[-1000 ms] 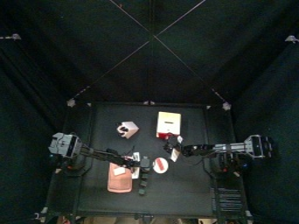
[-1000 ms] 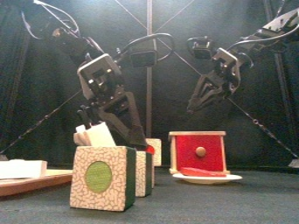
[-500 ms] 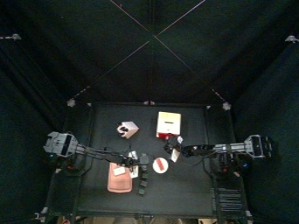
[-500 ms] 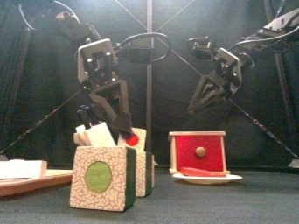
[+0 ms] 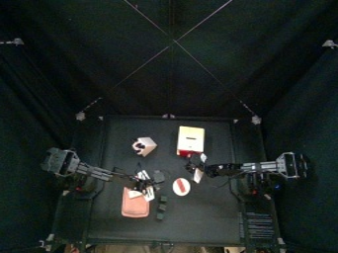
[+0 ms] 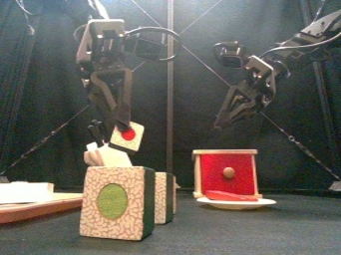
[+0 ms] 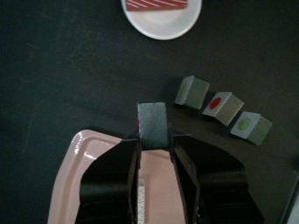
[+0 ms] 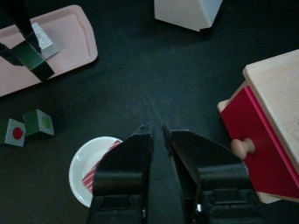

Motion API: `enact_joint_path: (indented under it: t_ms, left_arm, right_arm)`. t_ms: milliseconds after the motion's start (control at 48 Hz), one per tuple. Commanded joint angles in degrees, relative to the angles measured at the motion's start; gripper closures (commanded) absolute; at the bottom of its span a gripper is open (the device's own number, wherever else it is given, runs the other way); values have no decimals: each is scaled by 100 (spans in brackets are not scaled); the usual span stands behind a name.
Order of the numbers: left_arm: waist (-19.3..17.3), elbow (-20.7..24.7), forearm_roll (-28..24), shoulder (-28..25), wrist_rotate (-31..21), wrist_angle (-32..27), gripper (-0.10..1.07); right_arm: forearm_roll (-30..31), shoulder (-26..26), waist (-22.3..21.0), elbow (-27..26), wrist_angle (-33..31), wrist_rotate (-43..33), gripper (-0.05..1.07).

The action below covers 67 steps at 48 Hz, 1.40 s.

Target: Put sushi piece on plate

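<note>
Between the closed jaws of the left gripper (image 7: 152,133) hangs a sushi piece (image 6: 127,133), white with a red dot, pinched by its edge clear of the surface, with the pink tray (image 7: 82,166) below those jaws and three standing pieces (image 7: 219,105) just beside. I'd judge this the carry step: the tray, just below the jaws and already bearing a white piece, calls for a low release. The right gripper (image 8: 162,140) hovers over the white plate, jaws pressed together on nothing.

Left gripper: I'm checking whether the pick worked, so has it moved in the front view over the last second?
Yes. The left gripper has risen, lifting a sushi piece clear above the front block.
</note>
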<state>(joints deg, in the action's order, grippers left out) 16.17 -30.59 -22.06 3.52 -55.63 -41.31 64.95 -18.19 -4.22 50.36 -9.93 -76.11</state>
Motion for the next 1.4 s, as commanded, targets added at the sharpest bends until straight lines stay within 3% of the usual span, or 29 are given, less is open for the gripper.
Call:
enact_joint_path:
  t_ms: [0, 375, 729, 896, 1167, 1375]
  left_arm:
    - [290, -9, -378, 158, -800, -167, 50]
    - [1415, -571, -729, 0, -4043, -984, 50]
    - [2786, -396, -642, -422, -6768, -2004, 50]
    - [2927, -396, -615, -686, -7339, -2092, 49]
    - [2892, -387, -615, -782, -7400, -2092, 46]
    - [2892, -343, -615, -809, -7506, -2092, 33]
  right_arm:
    - [44, -141, -26, -53, 9, 9, 43]
    - [62, -141, -97, -53, 9, 9, 43]
    - [53, -97, -97, -62, 9, 9, 43]
    - [62, -97, -88, -79, 9, 9, 43]
    - [53, -88, -97, -70, 9, 9, 43]
    - [53, -88, -97, -79, 9, 9, 43]
